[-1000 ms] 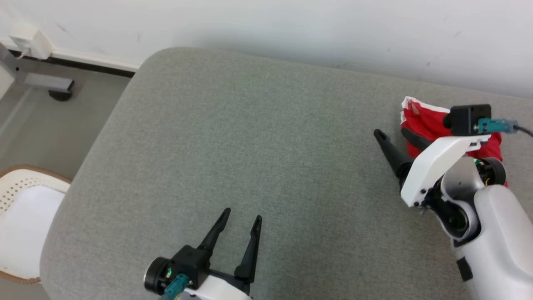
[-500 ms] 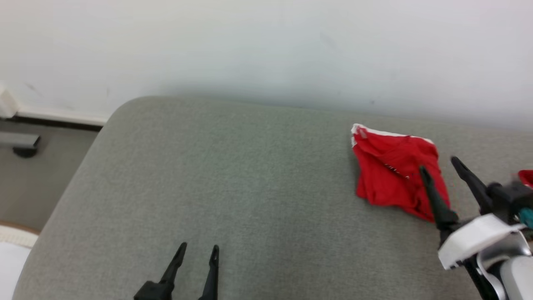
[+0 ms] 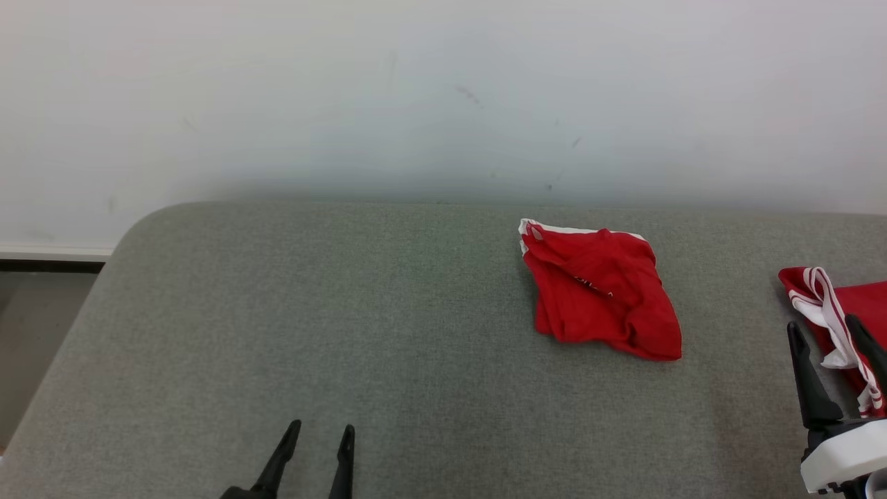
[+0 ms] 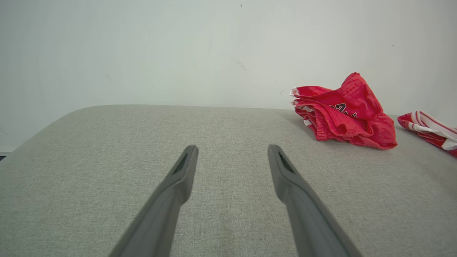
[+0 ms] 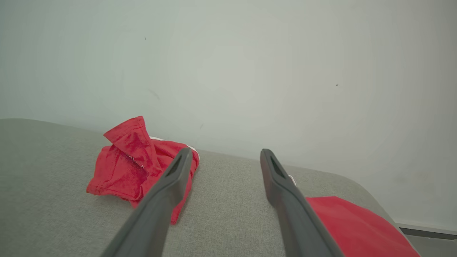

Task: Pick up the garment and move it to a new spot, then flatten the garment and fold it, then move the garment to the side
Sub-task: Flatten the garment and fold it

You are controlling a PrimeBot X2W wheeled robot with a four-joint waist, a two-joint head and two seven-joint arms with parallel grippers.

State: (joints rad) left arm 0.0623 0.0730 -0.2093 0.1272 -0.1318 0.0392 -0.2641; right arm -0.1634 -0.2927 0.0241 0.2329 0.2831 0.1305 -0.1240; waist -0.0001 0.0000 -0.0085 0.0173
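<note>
A crumpled, roughly folded red garment [image 3: 599, 291] with a white-trimmed edge lies on the grey cushion [image 3: 346, 312], right of centre and near the wall. It also appears in the left wrist view [image 4: 342, 110] and the right wrist view [image 5: 125, 164]. My right gripper [image 3: 822, 324] stands open at the lower right, well clear of that garment, its fingers over the edge of a second red garment with white stripes [image 3: 831, 305]. My left gripper [image 3: 321, 428] is open at the bottom, over bare cushion [image 4: 232, 147]. Nothing sits between either pair of fingers [image 5: 225, 151].
The white wall [image 3: 443, 104] runs along the far side of the cushion. The cushion's rounded left corner drops to a strip of floor [image 3: 28, 326]. The striped red garment [image 4: 428, 130] lies at the right end [image 5: 353, 225], close to that edge.
The head camera has swung right, so the chair and most of the floor have left the picture. My right gripper has come off the red garment and now stands to its right.
</note>
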